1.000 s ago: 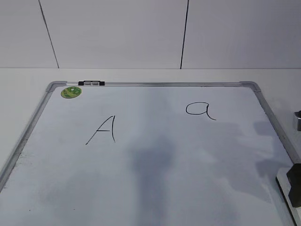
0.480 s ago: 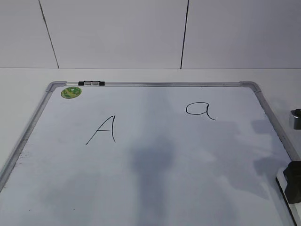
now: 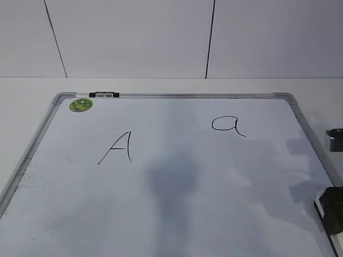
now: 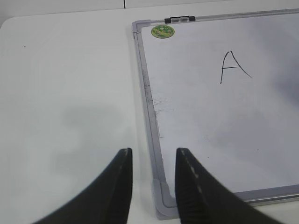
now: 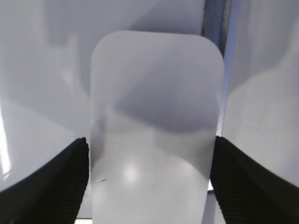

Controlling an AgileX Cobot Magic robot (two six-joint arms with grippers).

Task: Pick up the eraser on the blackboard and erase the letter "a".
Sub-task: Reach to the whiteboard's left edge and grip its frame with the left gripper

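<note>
The blackboard [image 3: 187, 96] lies flat on the table. The letter "a" [image 3: 229, 125] is at its far right. The white eraser [image 5: 154, 116] lies at the board's right edge, over the frame strip [image 5: 217, 28]. Only its white corner [image 3: 320, 206] shows in the exterior view. My right gripper [image 5: 149, 140] has one dark finger pressed on each long side of the eraser. It sits at the right edge of the exterior view [image 3: 335, 174]. My left gripper [image 4: 153, 151] is open and empty over the board's near left corner [image 4: 163, 205].
A capital "A" [image 3: 118, 147] is on the board's left half, also in the left wrist view [image 4: 235, 67]. A green round sticker [image 3: 81, 105] and a black clip [image 3: 104, 95] sit at the far left corner. White table [image 4: 70, 93] lies left of the board.
At the right edge, both fingers of my right gripper have shifted a little left together. The board and letters are unchanged.
</note>
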